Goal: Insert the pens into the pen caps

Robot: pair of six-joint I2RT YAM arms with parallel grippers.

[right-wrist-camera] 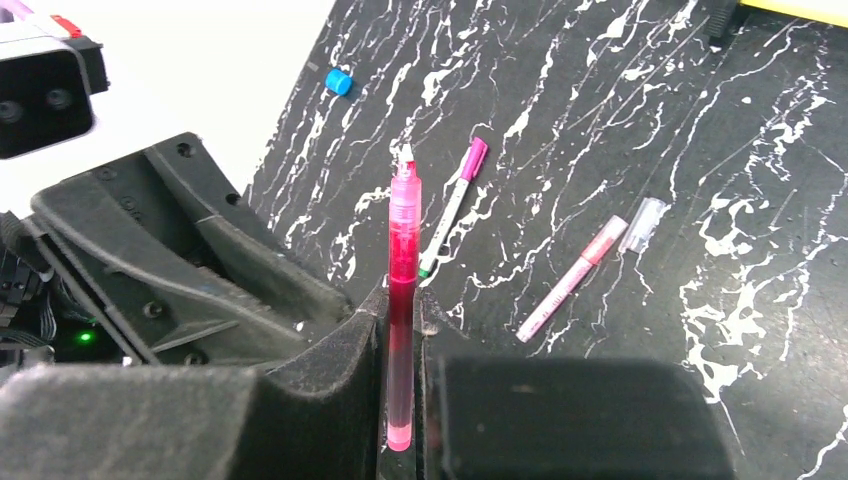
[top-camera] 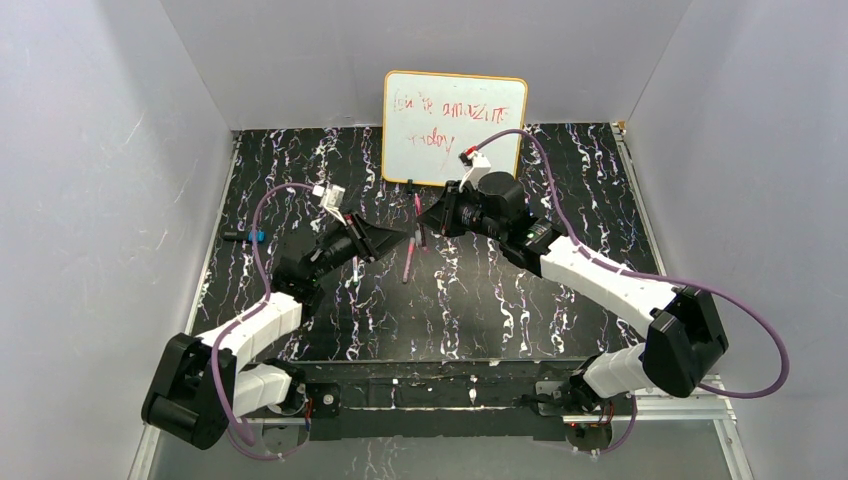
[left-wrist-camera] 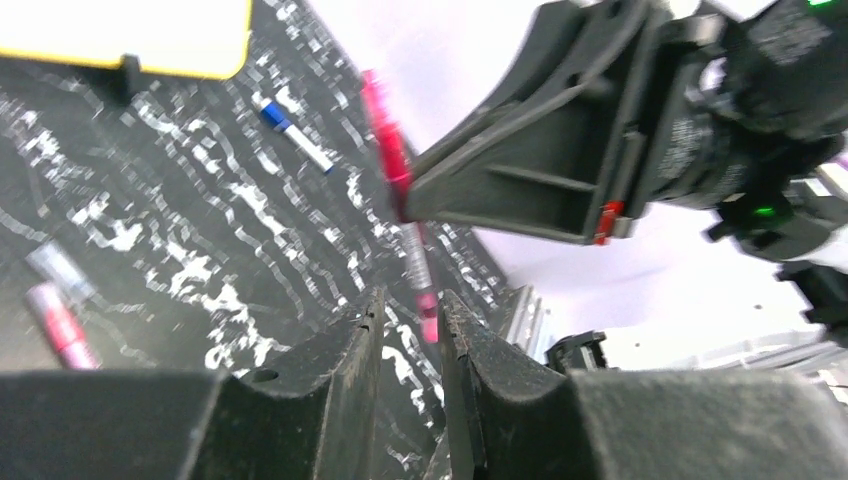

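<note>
Hard to make out: left wrist view is blurred. Narrow gap between left gripper jaws, pink smear showing through it; cannot tell whether anything is gripped. Lower end of translucent pink marker pen visible between right gripper fingers. Right gripper clamped on that pen, pale nib end free, above centre of black white-veined worktop. Loose mid-worktop: white pen with magenta cap, pale pink pen, clear cap at its end. Small blue cap near left edge.
</note>
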